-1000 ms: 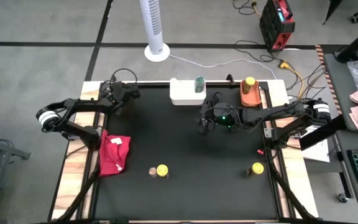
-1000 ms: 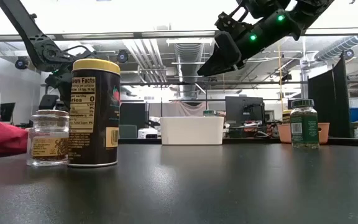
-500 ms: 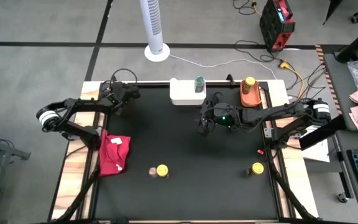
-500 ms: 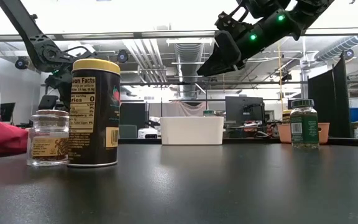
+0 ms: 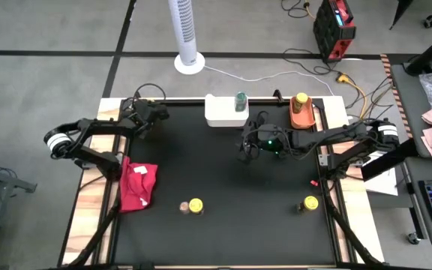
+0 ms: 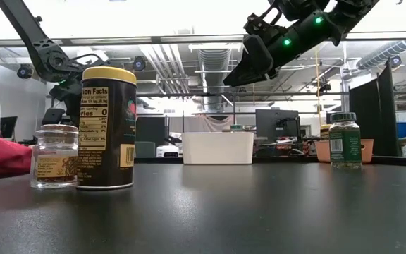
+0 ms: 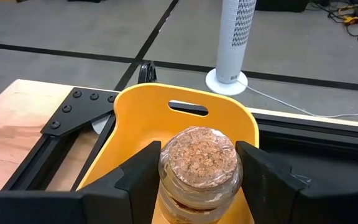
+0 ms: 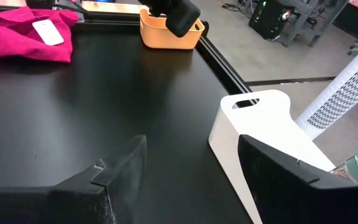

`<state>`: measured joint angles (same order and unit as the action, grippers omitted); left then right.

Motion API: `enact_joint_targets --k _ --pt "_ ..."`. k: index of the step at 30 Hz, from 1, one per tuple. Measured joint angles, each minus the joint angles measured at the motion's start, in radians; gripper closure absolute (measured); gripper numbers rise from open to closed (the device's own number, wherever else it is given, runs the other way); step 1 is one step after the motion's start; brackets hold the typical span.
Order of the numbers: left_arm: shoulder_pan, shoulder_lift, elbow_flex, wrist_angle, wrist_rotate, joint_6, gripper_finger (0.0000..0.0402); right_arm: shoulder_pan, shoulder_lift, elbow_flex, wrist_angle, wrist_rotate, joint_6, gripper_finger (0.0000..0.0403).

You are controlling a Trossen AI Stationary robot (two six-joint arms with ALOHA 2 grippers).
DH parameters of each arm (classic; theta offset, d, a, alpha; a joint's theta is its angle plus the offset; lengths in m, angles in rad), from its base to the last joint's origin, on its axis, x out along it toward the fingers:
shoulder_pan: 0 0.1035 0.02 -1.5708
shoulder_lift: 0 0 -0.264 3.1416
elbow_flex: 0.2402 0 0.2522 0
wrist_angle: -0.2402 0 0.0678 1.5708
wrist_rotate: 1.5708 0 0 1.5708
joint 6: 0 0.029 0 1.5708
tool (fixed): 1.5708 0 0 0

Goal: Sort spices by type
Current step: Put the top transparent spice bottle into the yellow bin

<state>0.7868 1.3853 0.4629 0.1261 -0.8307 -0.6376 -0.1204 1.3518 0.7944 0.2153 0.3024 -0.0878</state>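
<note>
Seven spice jars show in all. A green-lidded jar [image 5: 241,100] stands in the white tray [image 5: 217,112] at the back of the black counter [image 5: 216,180]; a yellow-lidded jar [image 5: 301,99] stands in the orange tray [image 5: 304,118] at the back right. Two stand together near the front: a tall dark jar with a yellow lid [image 5: 196,205] and, just beside it, a short clear glass jar [image 5: 184,207] with brownish contents. Another yellow-lidded jar [image 5: 310,203] stands near the front right corner. The sixth, a clear round jar with a cork-textured brown top [image 7: 197,163], sits between the fingers of the left gripper [image 7: 196,180] at the back left corner, over a smooth yellow tray [image 7: 166,127] with a slot handle; the fingers flank it closely, but whether they press on it cannot be told. The right gripper [image 5: 244,147] hangs above the counter's middle right, its fingers apart and holding nothing. A crumpled red cloth [image 5: 136,186] with a small white tag lies at the left edge. In the low view the white tray hides most of the green-lidded jar, and the orange tray is half covered by a green-lidded jar [image 6: 345,140] standing in front. The yellow tray is hidden under the left arm in the high view.
</note>
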Motion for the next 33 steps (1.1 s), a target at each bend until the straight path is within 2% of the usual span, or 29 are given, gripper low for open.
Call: enact_joint_targets --k 13,25,33 --pt "0.000 0.000 -0.001 0.000 -0.024 -0.007 0.0219 0.000 0.000 0.000 0.000 0.000 0.001 0.0136" --pt "0.000 0.001 -0.001 0.000 -0.024 0.000 0.0219 0.000 -0.033 0.000 -0.001 0.000 -0.054 0.0149" --pt "0.000 0.001 -0.001 -0.001 -0.024 -0.002 0.0216 0.000 -0.042 0.000 -0.002 0.000 -0.055 0.0136"
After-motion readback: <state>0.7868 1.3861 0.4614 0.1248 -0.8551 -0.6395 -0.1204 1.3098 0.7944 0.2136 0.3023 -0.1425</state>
